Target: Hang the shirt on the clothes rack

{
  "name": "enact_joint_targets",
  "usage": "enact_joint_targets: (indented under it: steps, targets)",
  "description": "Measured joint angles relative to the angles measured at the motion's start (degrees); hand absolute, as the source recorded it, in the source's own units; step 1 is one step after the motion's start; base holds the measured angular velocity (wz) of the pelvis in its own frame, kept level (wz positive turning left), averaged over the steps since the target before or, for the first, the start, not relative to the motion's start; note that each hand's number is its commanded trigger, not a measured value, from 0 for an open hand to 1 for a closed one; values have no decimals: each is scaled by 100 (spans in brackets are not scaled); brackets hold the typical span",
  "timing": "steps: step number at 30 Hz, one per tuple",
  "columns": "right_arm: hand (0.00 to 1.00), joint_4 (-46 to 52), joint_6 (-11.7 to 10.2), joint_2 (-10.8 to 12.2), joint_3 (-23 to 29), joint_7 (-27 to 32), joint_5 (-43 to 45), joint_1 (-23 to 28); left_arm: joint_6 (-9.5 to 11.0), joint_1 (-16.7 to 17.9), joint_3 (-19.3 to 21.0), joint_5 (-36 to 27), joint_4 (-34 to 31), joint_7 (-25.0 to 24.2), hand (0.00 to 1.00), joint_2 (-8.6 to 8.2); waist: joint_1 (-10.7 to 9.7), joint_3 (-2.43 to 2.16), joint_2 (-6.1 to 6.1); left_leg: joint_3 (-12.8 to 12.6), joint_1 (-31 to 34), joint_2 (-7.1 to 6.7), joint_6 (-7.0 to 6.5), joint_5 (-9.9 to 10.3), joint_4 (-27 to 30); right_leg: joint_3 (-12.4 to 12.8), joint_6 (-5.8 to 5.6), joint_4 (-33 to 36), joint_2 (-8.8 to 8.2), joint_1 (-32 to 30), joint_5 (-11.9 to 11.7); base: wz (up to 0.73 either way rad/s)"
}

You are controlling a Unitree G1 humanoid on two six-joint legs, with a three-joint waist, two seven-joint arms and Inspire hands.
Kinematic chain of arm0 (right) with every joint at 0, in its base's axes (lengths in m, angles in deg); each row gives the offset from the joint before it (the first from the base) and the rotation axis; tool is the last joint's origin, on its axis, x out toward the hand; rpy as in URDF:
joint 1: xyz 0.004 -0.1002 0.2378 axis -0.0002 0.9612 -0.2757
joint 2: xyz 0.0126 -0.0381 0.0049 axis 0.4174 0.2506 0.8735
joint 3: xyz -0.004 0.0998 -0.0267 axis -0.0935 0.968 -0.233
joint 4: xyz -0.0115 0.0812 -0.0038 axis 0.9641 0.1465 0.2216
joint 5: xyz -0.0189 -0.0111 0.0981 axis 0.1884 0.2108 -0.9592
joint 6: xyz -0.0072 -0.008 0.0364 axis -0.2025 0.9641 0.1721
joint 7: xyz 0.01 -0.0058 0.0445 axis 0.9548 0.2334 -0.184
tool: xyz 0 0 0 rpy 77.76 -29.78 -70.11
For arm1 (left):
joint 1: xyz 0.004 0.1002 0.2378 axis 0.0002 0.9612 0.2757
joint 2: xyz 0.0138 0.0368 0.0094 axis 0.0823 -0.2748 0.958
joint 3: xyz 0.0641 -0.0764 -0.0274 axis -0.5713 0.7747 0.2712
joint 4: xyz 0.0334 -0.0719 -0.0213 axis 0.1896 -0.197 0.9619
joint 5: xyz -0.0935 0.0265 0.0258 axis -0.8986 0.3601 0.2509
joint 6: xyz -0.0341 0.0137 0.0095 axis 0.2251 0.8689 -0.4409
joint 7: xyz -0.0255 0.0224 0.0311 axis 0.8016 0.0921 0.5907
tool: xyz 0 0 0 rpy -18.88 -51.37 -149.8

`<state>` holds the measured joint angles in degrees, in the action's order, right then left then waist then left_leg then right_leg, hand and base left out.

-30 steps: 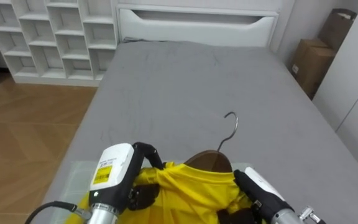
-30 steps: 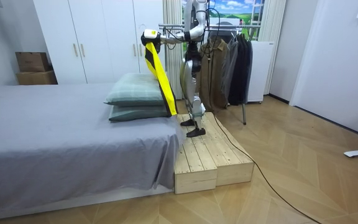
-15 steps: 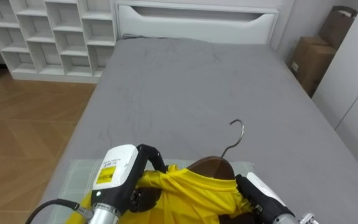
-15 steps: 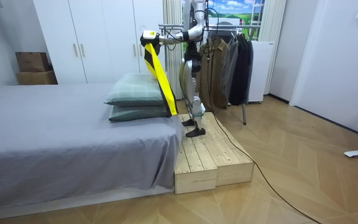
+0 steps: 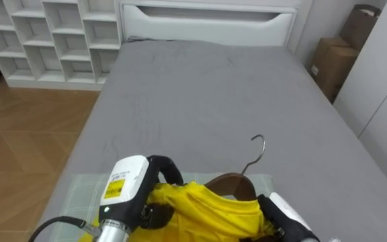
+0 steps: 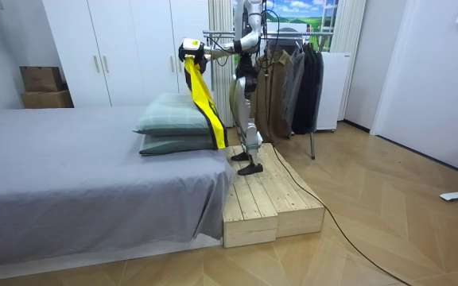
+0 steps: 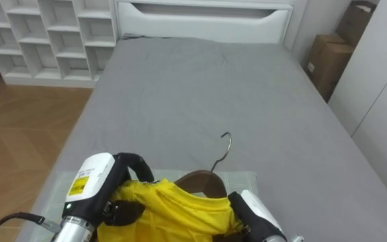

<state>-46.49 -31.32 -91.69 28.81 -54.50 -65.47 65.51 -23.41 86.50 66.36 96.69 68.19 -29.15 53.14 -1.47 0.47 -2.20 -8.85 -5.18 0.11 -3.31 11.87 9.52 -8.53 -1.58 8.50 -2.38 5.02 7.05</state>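
Left hand (image 5: 160, 167): raised in front of the robot, fingers curled over one shoulder of the yellow shirt (image 5: 207, 207).
Right hand (image 5: 279, 210): at the shirt's other shoulder, partly cut by the view's lower edge; whether it grips cannot be told.
Shirt position: held in the air above the pillows (image 6: 173, 119) at the end of the bed (image 5: 200, 94); in the room view it hangs down as a long strip.
Hanger (image 5: 228, 183): wooden, its top rising out of the collar, metal hook (image 5: 256, 149) free and pointing up.
Robot position: on the wooden platform (image 6: 273, 199) beside the bed, facing the bed; the clothes rail (image 6: 293, 75) with dark garments is behind it.
Done: the shirt appears to be threaded onto the hanger.
Left: turn to the rail, set the hook over it, let go.
Change over the last second: the right hand and the hook sit lower in the eye view, though the headboard and shelves have shifted too, so part is the camera's own movement. In the room view the hanging strip looks narrower; the stance is unchanged.
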Motion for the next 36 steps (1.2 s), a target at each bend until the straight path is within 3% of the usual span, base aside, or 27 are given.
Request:
enact_joint_targets:
  steps: [4,12,17,30,36]
  targets:
    - [100,0,124,54,2,180,165,53,-8,47,1,-22,0,-2,0,-3,-35,0,0,-35,-17,1,0,0,-7,49,0,11,3,-5,0,-5]
    - [100,8,118,75,123,376,175,59,-6,50,9,-80,0,-7,0,-10,-195,-34,49,-46,-65,0,0,0,1,51,1,13,3,51,-1,0]
    - [100,7,118,73,320,514,211,61,-6,60,9,-252,6,-53,0,-13,-290,-26,96,-70,-117,1,0,0,-19,64,1,15,6,76,-1,-1]
    - [100,8,118,79,333,630,368,62,-6,117,20,-254,5,-170,0,-17,-265,-25,128,-128,-138,8,0,0,-37,96,1,16,15,77,-1,-2]
    - [100,8,118,104,356,962,358,62,-6,134,19,-254,3,-170,0,-28,-271,-26,129,-136,-139,11,0,1,-70,67,1,16,15,60,-1,0]
